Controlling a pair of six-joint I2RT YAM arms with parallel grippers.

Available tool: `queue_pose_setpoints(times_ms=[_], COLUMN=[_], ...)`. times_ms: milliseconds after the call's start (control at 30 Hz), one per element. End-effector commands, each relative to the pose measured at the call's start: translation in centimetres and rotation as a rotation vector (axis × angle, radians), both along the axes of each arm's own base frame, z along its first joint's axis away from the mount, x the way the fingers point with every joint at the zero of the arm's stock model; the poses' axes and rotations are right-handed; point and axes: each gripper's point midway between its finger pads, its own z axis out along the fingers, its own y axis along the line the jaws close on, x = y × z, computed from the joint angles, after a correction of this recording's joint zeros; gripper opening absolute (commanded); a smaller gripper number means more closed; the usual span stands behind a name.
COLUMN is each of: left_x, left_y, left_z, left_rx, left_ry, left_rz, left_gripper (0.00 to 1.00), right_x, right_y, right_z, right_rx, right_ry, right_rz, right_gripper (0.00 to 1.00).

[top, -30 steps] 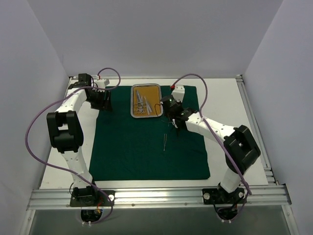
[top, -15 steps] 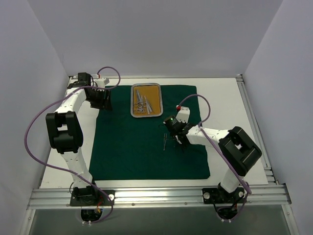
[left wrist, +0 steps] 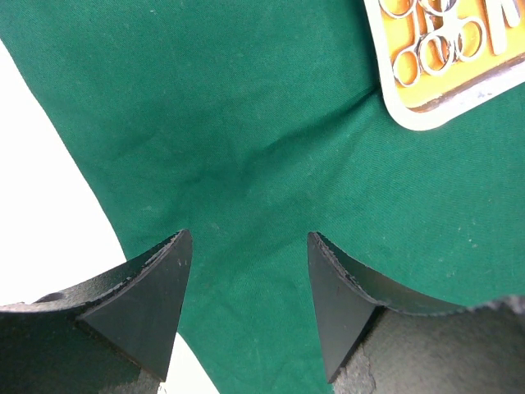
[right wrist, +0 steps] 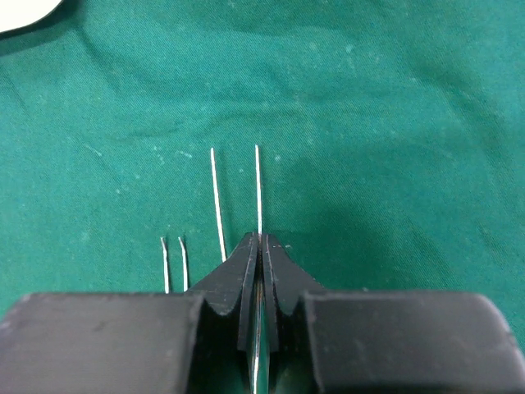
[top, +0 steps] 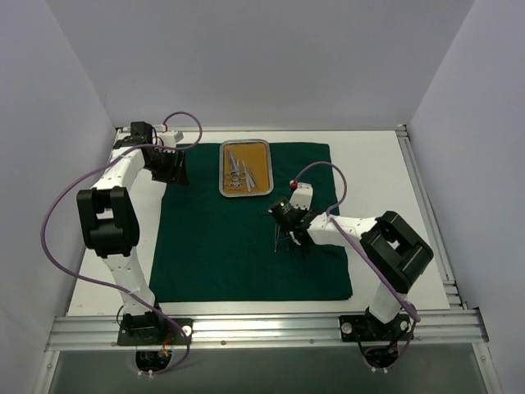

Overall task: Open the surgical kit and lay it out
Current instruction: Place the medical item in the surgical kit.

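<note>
Risk: slim silver instrument (right wrist: 257, 180) may pivot in the pinch or land across curved tips (right wrist: 165, 264) beside it; cause: narrow grip, close spacing | right gripper (right wrist: 259, 243): pressed together on instrument, arm folded low over green cloth (top: 221, 263), just nearward of tray (top: 223, 168) | left gripper (left wrist: 246, 246): spread, empty, hovering at cloth's far-left corner.

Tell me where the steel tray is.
In the top view, the steel tray sits on the green cloth, midway along its far edge.

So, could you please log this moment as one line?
left fingers: open above cloth; right fingers: shut on thin silver instrument; tray: instruments inside
</note>
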Motion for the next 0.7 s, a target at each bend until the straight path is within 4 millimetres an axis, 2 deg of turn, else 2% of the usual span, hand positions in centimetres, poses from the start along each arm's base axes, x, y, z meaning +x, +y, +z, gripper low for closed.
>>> queue_pose_setpoints(times_ms=[0, 167, 467, 667], left_x=[-0.2, 0.0, -0.1, -0.1], left_y=[-0.6, -0.6, -0.5, -0.6], left_z=[1.4, 1.4, 1.4, 1.3], left_rx=[-0.009, -0.014, -0.01, -0.012], left_ry=[-0.035, -0.035, -0.034, -0.031], left_rz=[-0.031, -0.031, -0.03, -0.033], left_gripper=[0.67, 0.67, 0.67, 0.67], right_x=[-0.3, -0.5, -0.8, -0.6], right_y=[-1.5, -1.9, -1.8, -1.6], right_z=[0.5, 0.7, -0.5, 0.1], right_rx=[-0.068, -0.071, -0.073, -0.078], right_ry=[-0.026, -0.034, -0.011, -0.015], right_rz=[-0.035, -0.037, -0.032, -0.019], right_gripper=[0.0, 0.0, 0.0, 0.15])
